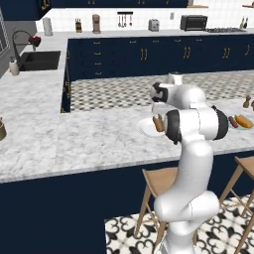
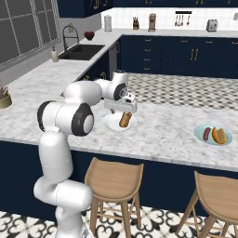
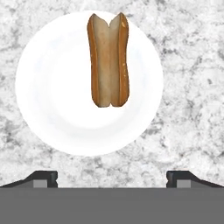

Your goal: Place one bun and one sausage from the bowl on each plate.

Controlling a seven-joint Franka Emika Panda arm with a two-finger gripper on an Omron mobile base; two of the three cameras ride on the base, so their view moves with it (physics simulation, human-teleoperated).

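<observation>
Gripper is released, jaws wide and empty, above the white plate; the bun lies on it toward 12 o'clock; no sausage visible there. Teal plate w/ sausage looks done. Lift straight up, don't nudge the bun.

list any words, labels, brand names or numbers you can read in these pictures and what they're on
None: no readable text in any view.
The white plate, the bun and the teal plate are unmarked.
The toaster and the toaster oven on the far counter are too small to tell.
</observation>
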